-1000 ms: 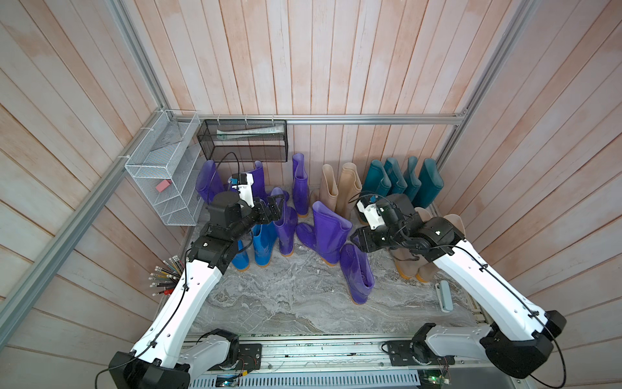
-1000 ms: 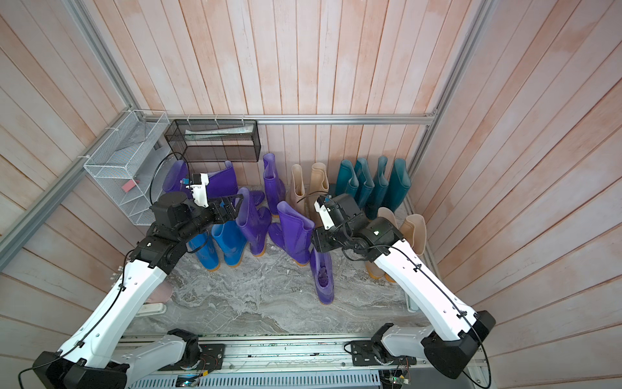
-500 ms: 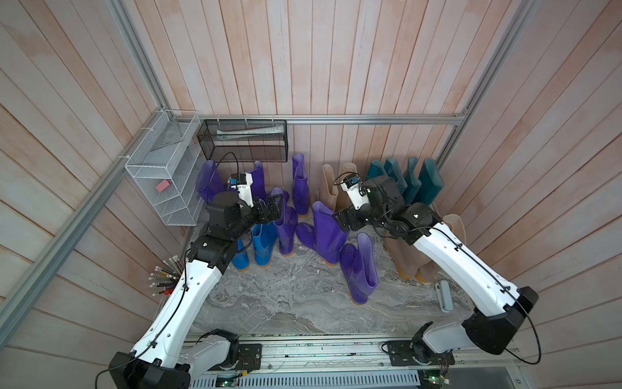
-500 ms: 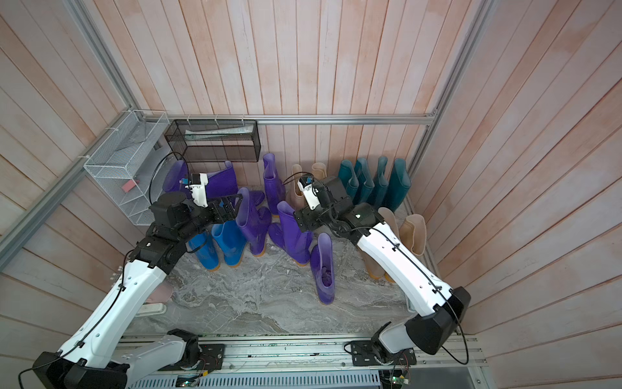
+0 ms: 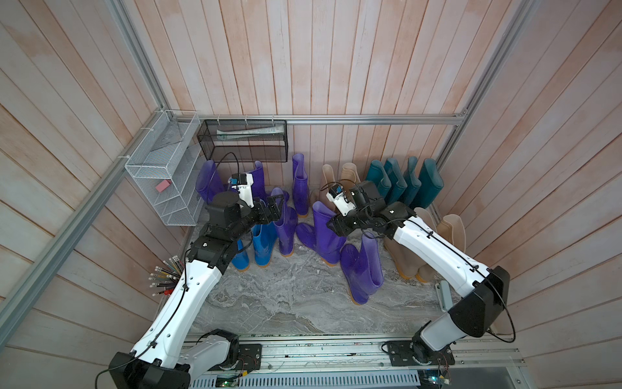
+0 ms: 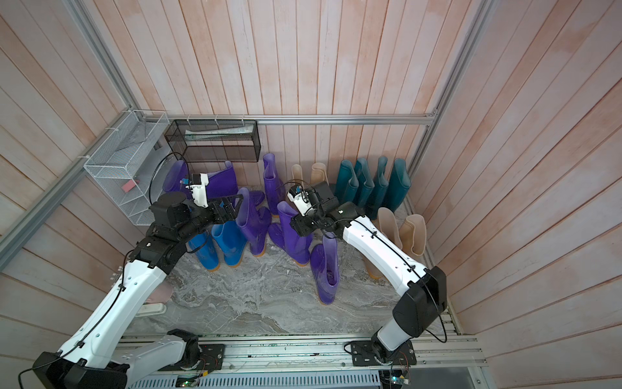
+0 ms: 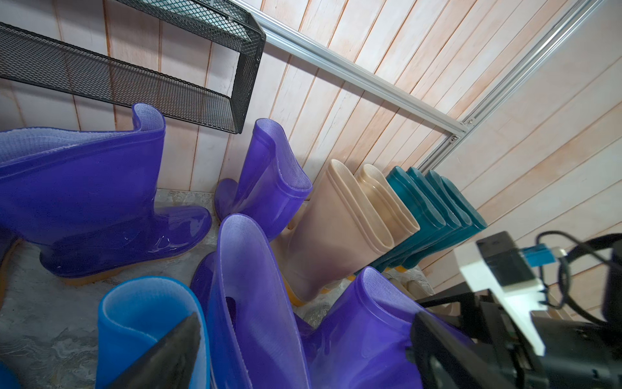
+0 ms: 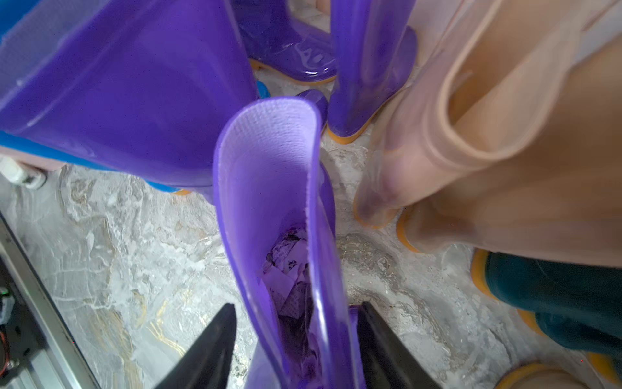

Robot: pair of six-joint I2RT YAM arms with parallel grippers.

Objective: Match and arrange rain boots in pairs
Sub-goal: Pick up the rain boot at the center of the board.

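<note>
Left jaws: released, spread wide, a standing purple boot (image 7: 249, 286) between them, next to your blue pair (image 5: 264, 242). Right jaws: set astride the cuff of a second purple boot (image 8: 269, 175) on the surface (image 5: 286, 303); you cannot tell whether they grasp it. Teal boots (image 5: 397, 183): rowed along the back wall (image 5: 303, 67).

both top views look down from high over the base rail (image 5: 319, 350) toward the back wall (image 5: 303, 67), sharing the whole floor (image 6: 255, 296). the left wrist view sits low among the rain boots (image 7: 255, 286), facing that wall; the right wrist view peers down into a purple boot (image 8: 269, 161), very close
</note>
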